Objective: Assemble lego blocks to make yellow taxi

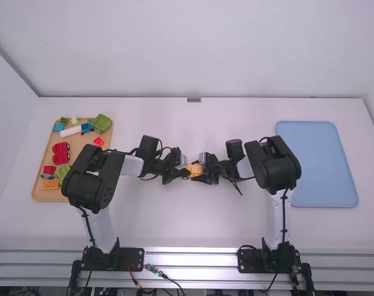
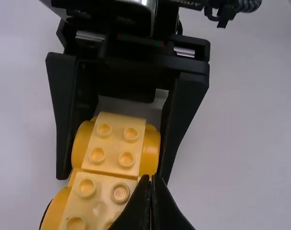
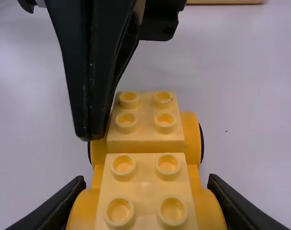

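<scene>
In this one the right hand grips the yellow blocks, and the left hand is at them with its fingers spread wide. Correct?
Not quite: the left hand's fingers are closed together, as the left wrist view shows. The right hand does grip the yellow blocks.

In the high view, both ends of the yellow car [image 1: 195,171] are hidden by the left gripper [image 1: 185,173] and the right gripper [image 1: 202,173], and its studs are too small to count. Well left of the car, the left arm [image 1: 93,179] hides part of the wooden tray [image 1: 76,143] and of a green block [image 1: 62,172]; well right of it, the right arm [image 1: 278,165] covers a little of the blue tray [image 1: 325,163]. Cables [image 1: 174,281] between the car and the camera run off the bottom edge. In both wrist views, the car's nearest end is cut off by the bottom edge. Its underside is hidden.
</scene>
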You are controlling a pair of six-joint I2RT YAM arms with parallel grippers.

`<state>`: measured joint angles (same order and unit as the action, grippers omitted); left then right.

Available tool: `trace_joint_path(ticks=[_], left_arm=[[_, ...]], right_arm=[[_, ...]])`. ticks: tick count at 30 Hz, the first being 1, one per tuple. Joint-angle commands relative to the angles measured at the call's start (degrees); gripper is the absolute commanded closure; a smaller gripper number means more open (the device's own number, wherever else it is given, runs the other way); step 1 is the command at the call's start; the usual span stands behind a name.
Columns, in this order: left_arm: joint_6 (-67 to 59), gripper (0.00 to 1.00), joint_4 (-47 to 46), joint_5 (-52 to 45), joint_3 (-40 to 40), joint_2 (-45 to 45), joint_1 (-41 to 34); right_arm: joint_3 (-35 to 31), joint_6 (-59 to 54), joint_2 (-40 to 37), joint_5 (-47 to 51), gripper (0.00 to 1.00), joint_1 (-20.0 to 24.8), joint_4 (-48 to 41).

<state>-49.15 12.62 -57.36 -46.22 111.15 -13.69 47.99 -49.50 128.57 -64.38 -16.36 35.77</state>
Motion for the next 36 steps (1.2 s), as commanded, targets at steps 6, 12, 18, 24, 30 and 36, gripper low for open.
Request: trace_joint_path(ticks=[6,12,18,24,30,36], left_arm=[[-1.0,0.98,-2.9,-4.6,0.2,-2.6,0.0],[-4.2,0.98,-7.5,0.3,0.2,-8.4,0.3],[-2.7,0.98,-6.1,8.8,0.2,-9.3,0.1],[-2.7,0.98,-4.2,10.7,0.2,-7.0,2.6],[-3.3,0.98,-3.7,5.9,0.1,-4.7,5.3],[-2.8,0.98,-1.6,5.6,0.1,-3.1,4.2]], right_arm=[[0.8,0.0,0.7,-1.4,0.58,-0.2,-0.1],[0.7,0.0,0.7,-0.2,0.58,-0.2,-0.3],[0.8,0.2,0.7,-0.3,0.58,-0.2,-0.2],[0.1,0.0,0.7,-0.3,0.58,-0.5,0.3],[0.2,0.0,0.7,-0.4,0.58,-0.4,-0.2],[0.5,0.0,0.7,-1.6,0.58,-0.4,-0.2]])
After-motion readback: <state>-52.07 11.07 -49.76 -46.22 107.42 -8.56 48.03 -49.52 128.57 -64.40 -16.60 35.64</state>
